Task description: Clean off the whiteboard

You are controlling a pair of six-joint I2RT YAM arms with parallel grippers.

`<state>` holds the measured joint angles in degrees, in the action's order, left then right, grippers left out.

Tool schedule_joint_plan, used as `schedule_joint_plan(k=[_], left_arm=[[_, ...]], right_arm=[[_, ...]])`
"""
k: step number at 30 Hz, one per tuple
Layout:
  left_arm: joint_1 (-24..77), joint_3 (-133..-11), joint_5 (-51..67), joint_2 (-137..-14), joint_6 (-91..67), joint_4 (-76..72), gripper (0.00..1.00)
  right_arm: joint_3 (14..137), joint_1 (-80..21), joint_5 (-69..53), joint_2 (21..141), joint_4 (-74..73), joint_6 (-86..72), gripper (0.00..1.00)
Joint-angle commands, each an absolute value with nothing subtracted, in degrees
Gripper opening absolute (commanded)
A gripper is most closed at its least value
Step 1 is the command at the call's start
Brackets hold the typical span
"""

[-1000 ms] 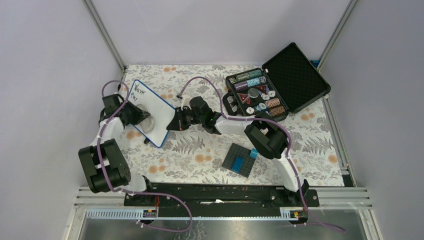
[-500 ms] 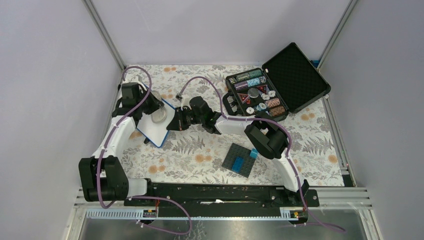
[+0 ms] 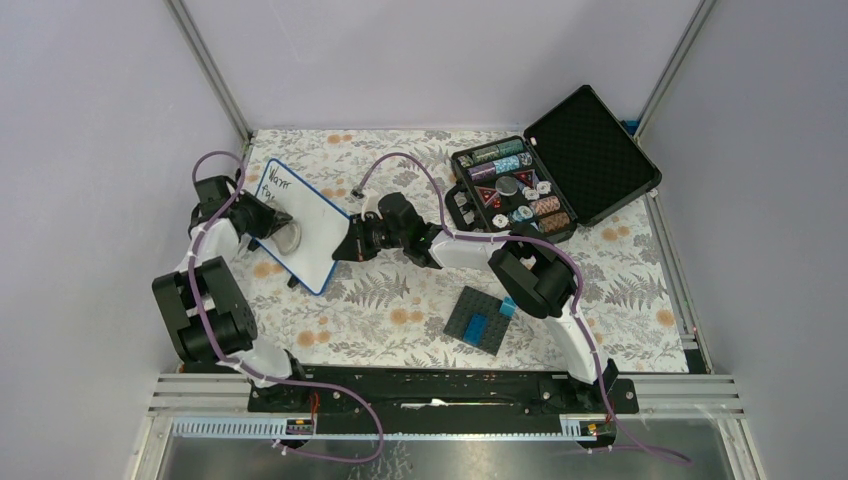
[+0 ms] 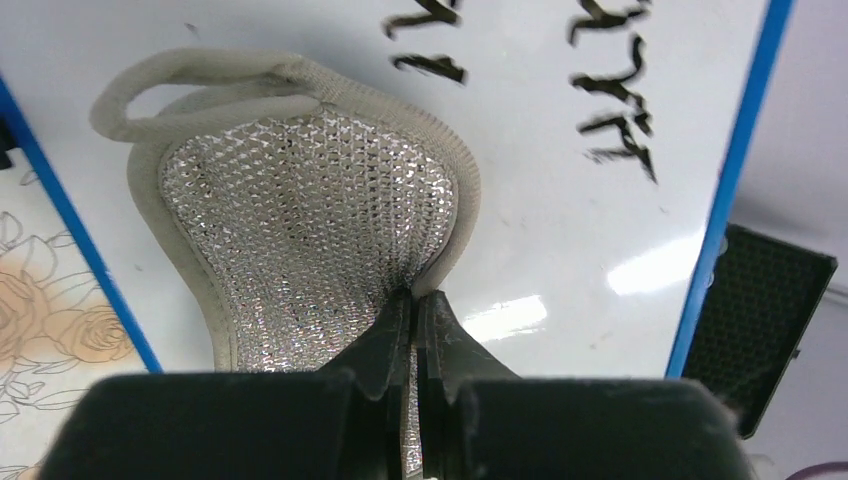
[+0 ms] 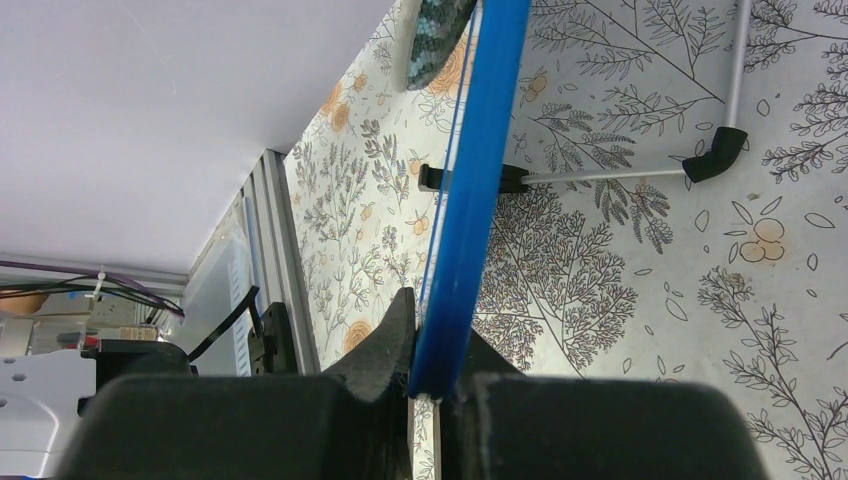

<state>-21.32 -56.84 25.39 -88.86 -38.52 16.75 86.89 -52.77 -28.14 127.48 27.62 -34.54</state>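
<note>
The whiteboard (image 3: 306,222), white with a thin blue rim, lies at the back left of the table, dark handwriting at its far end. My left gripper (image 3: 281,234) is shut on a silver mesh scrubbing pad (image 4: 300,220) with a beige border, pressed flat on the board (image 4: 560,230) just below the writing (image 4: 610,120). My right gripper (image 3: 345,245) is shut on the board's right blue rim (image 5: 470,190), which runs up the right wrist view edge-on between the jaws.
An open black case (image 3: 550,180) of poker chips stands at the back right. A dark grey studded plate (image 3: 480,320) with blue bricks lies right of centre. The board's wire stand (image 5: 640,172) shows beneath it. Walls enclose the left, back and right.
My left arm swept the pad up toward the board's far end, covering the writing, then came back down to the board's middle left. The right arm held still.
</note>
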Motion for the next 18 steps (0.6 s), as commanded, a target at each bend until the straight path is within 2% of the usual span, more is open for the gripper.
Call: schedule_joint_plan(k=[1, 6, 10, 15, 18], left_arm=[[-22.21, -55.71, 20.15, -98.4, -39.26, 21.85, 0.0], [-21.52, -60.03, 21.17, -93.11, -39.76, 19.93, 0.0], [-16.58, -64.07, 17.89, -87.81, -36.0, 17.57, 0.0], [-15.81, -62.6, 22.27, -86.88, -34.91, 11.38, 0.0], [-15.98, -61.23, 19.55, -87.28, -34.24, 10.99, 0.0]], right_arm=[[89.47, -57.92, -36.74, 127.09, 28.23, -29.0, 0.0], [89.45, -57.92, -36.65, 127.0, 28.13, -28.92, 0.0], [89.61, -58.01, -36.66, 127.24, 28.13, -28.94, 0.0], [90.11, -58.19, -36.82, 127.69, 28.08, -29.17, 0.0], [90.34, -58.19, -36.8, 127.88, 27.86, -29.03, 0.0]])
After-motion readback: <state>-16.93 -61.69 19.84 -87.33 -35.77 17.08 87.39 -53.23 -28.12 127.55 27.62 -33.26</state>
